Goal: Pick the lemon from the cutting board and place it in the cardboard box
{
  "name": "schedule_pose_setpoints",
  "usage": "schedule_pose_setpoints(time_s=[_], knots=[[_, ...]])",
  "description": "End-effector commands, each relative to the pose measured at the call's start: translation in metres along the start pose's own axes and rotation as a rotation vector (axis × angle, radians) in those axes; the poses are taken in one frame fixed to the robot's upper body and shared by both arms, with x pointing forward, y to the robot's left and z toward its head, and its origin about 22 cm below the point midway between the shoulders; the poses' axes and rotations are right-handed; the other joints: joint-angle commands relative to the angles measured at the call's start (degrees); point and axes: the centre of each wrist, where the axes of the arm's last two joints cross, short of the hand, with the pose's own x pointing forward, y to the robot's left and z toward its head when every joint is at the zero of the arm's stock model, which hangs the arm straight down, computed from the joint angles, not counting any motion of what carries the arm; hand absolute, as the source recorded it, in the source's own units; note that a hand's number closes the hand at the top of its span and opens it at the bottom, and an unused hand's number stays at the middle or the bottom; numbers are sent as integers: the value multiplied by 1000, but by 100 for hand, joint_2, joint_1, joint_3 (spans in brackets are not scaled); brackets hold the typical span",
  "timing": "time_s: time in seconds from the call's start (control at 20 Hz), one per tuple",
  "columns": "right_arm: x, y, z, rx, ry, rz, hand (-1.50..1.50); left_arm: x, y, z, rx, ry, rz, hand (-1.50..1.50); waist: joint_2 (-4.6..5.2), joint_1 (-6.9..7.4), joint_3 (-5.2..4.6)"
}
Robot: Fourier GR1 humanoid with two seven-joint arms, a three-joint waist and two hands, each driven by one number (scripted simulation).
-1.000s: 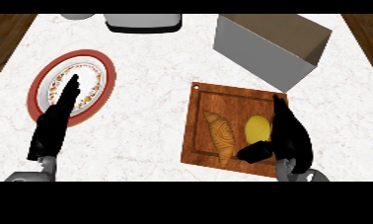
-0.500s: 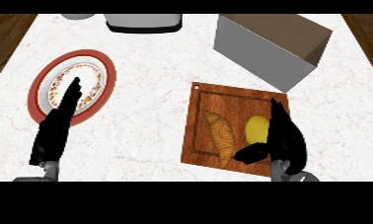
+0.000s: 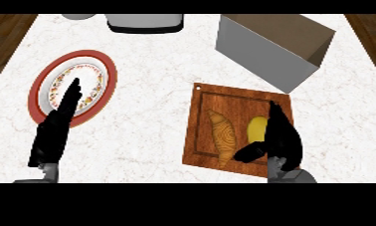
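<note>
- Lemon [image 3: 256, 128]: a yellow fruit lying on the right half of the cutting board [image 3: 220, 101], its right side partly hidden by the right hand; it appears still to rest on the board, not lifted.
- Right hand [image 3: 282, 138]: enters from the near edge and lies against the lemon's right side. Its fingers [image 3: 277, 115] run straight toward the far side along the fruit, and the thumb [image 3: 249, 152] juts left below it. The hand is open and brackets the lemon without closing on it.
- Croissant [image 3: 223, 136]: a brown pastry just left of the lemon on the same board; the two lie close, with a strip of bare board between them.
- Cardboard box [image 3: 270, 56]: open-topped, standing on the tabletop [image 3: 161, 75] far and slightly right of the board, near its far right corner.
- Left hand [image 3: 57, 125]: open, fingers straight, resting over the near edge of the red-rimmed plate [image 3: 103, 78] at the left; it takes no part in the step.
- Grey items [image 3: 144, 21]: at the far edge, cut off by the view.
- Step in hand, by judgement: the approach to the grasp; picking is not yet done.
- Next move, by judgement: curl fingers and thumb round the lemon without nudging the croissant, lift clear of the board, then carry far and rightward over the box's open top before releasing.
</note>
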Motion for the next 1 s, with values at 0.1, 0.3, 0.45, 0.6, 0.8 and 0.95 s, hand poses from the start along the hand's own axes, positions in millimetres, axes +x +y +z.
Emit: schedule_pose_setpoints(time_s=[0.1, 0.3, 0.45, 0.6, 0.8, 0.95], knots=[[14, 1, -26, 49, 92, -12, -150, -1, 18, -7, 10, 2, 0, 0, 7, 17, 1], [5, 14, -12, -9, 45, 42, 150, -3, 1, 2, 9, -11, -3, 0, 0, 5, 1], [-2, 15, -3, -163, 56, 88, 150, 7, 14, 1, 14, 7, -10, 0, -8, 1, 0], [3, 4, -6, -202, 38, 102, 150, 6, 19, -12, -6, 2, -3, 0, 1, -10, 0], [-41, -85, -74, -170, -319, 351, 150, 6, -5, -2, -15, -20, -9, 0, 83, 116, 33], [-54, -117, -83, -161, -472, 477, 150, 9, 0, -5, -13, -35, 10, 0, 110, 162, 46]])
